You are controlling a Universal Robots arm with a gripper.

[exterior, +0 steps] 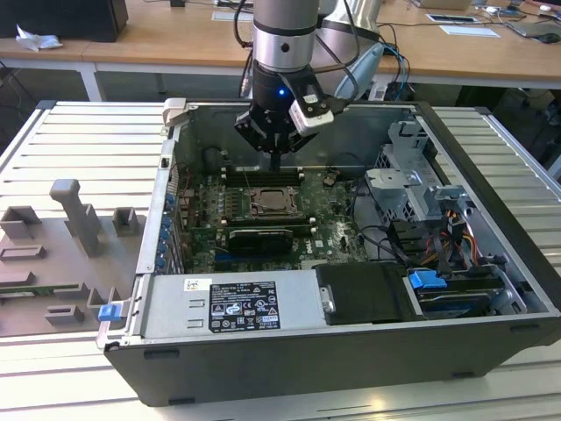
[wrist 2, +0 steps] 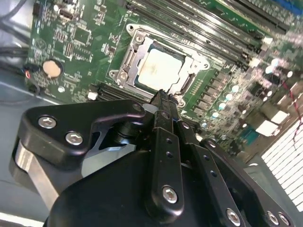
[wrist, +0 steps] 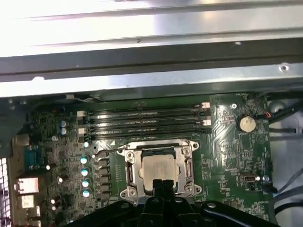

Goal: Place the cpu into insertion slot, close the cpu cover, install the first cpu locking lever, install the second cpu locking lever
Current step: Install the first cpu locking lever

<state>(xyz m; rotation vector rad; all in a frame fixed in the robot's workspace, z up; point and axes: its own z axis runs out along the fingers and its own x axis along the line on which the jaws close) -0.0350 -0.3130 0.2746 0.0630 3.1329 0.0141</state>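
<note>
Silvery metal shows where the chip (wrist: 158, 168) lies flat in the socket (exterior: 254, 203), near the middle of the green board (wrist: 227, 156). In the second wrist view the chip (wrist 2: 158, 71) sits square inside the socket's metal rim. The cover (wrist: 130, 170) lies down around it as a thin metal frame, and the chip's top shows through its square window.

My gripper (exterior: 276, 162) hangs inside the open computer case (exterior: 351, 368), above the socket's far side. My fingers are pressed together into one narrow black tip and carry nothing. In both wrist views that tip (wrist 2: 161, 94) (wrist: 163, 184) ends right at the socket's edge. I cannot tell whether it touches the metal.

Long black memory slots (exterior: 263, 175) run just beyond the socket, on its far side. On its near side lies a long black card (exterior: 259, 237). A round coin battery (wrist: 246, 124) sits on the board, well apart from the socket.

At the case's near wall is a grey power supply box (exterior: 228, 303). A metal drive cage (exterior: 403, 189) stands at the exterior view's right. Outside the case, at the exterior view's left, grey moulded holders (exterior: 79, 219) rest on the ribbed table (exterior: 88, 149).
</note>
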